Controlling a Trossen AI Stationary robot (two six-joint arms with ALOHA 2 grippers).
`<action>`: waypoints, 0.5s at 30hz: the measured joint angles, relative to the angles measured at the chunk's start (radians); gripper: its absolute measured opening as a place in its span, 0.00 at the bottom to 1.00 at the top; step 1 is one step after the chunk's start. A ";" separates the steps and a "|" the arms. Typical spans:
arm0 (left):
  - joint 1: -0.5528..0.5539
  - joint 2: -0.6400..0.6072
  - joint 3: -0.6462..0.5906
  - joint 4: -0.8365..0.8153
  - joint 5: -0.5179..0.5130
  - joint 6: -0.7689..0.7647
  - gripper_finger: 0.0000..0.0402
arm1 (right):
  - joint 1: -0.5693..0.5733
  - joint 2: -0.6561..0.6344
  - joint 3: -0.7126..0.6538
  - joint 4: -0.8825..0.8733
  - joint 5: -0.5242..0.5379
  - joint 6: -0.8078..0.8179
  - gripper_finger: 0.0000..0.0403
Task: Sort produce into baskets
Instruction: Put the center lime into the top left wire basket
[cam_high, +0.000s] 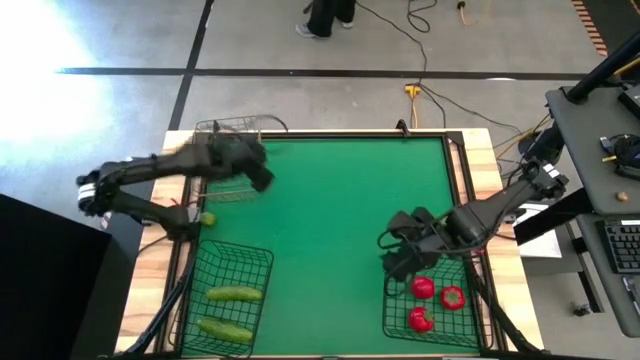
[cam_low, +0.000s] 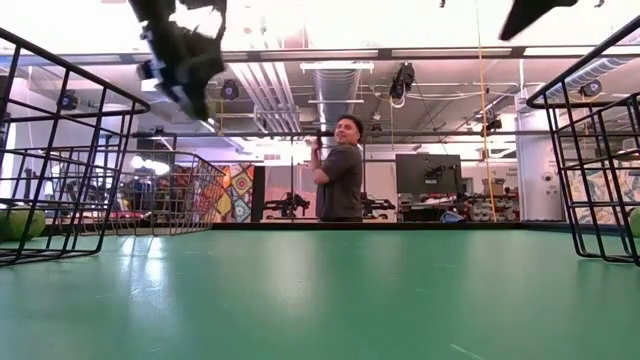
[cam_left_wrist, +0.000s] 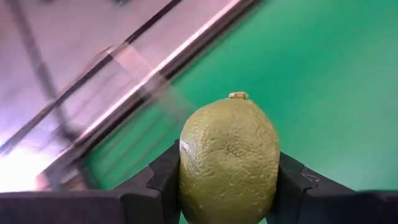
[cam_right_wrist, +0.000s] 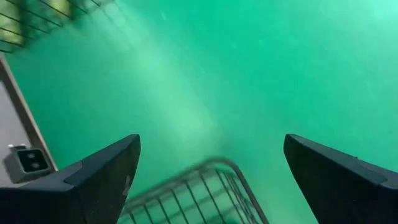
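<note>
My left gripper (cam_high: 260, 177) is up in the air at the far left, beside a silver wire basket (cam_high: 228, 128), and is shut on a pale yellow-green round fruit (cam_left_wrist: 229, 149). It also shows high up in the low view (cam_low: 185, 70). My right gripper (cam_high: 395, 255) is open and empty (cam_right_wrist: 211, 162), above the far rim of the near-right basket (cam_high: 472, 322). That basket holds three red pieces (cam_high: 423, 288). The near-left basket (cam_high: 205, 268) holds two green cucumbers (cam_high: 235, 294). Another small yellow-green fruit (cam_high: 208, 219) lies at the table's left edge. My left gripper pinches the fruit's two opposite sides (cam_left_wrist: 186, 180) between its two fingers (cam_left_wrist: 160, 186). The fruit's stem end (cam_left_wrist: 237, 96) points away from the wrist. The fruit is lifted clear of the table.
The green table top (cam_high: 330, 220) lies open between the baskets. A person (cam_low: 342, 170) stands in the room beyond the far edge. A desk with equipment (cam_high: 600, 130) stands to the right of the table.
</note>
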 joint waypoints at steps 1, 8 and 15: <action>0.063 -0.010 0.000 -0.027 0.018 0.039 0.35 | -0.008 0.000 -0.001 0.024 0.000 -0.022 0.97; 0.411 0.066 -0.003 -0.096 0.200 0.456 0.35 | -0.019 0.000 -0.004 0.101 -0.001 -0.065 0.97; 0.572 0.191 -0.003 -0.133 0.290 0.550 0.35 | 0.032 0.000 -0.006 0.098 -0.003 0.052 0.97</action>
